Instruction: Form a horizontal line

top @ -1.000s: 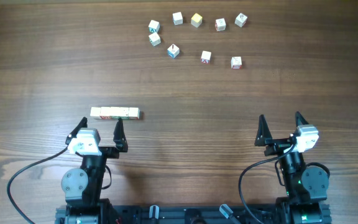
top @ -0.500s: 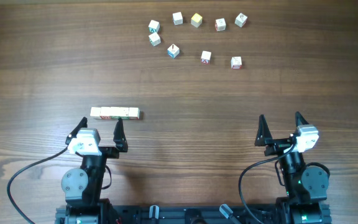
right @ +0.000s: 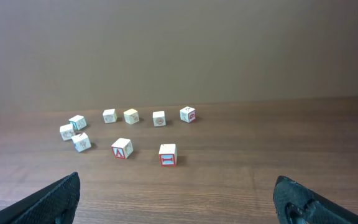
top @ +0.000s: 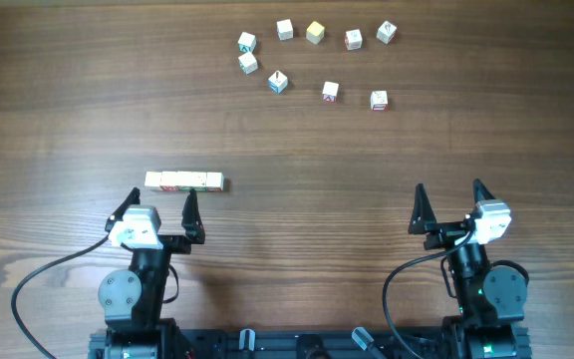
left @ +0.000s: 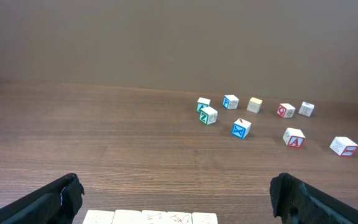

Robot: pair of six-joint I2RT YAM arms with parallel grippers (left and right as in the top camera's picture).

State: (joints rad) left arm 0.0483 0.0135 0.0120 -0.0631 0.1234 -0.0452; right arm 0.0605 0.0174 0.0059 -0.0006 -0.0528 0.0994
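The horizontal line (top: 184, 180) is a short straight bar of several whitish cubes touching edge to edge, lying left of centre on the wood table. In the left wrist view only its top faces (left: 149, 218) show, at the bottom edge between my fingers. My left gripper (top: 160, 199) stands open just in front of the bar, apart from it, with nothing held; its fingertips (left: 64, 196) frame the bar. My right gripper (top: 448, 191) stands open at the near right over bare wood, far from the line, and in its wrist view the gripper (right: 179, 198) holds nothing.
Several loose cubes lie scattered at the far side, among them a yellowish cube (top: 314, 32), a blue-marked cube (left: 241, 128) and a red-marked cube (right: 167, 154). Black cables (top: 48, 274) loop from both arm bases at the near edge.
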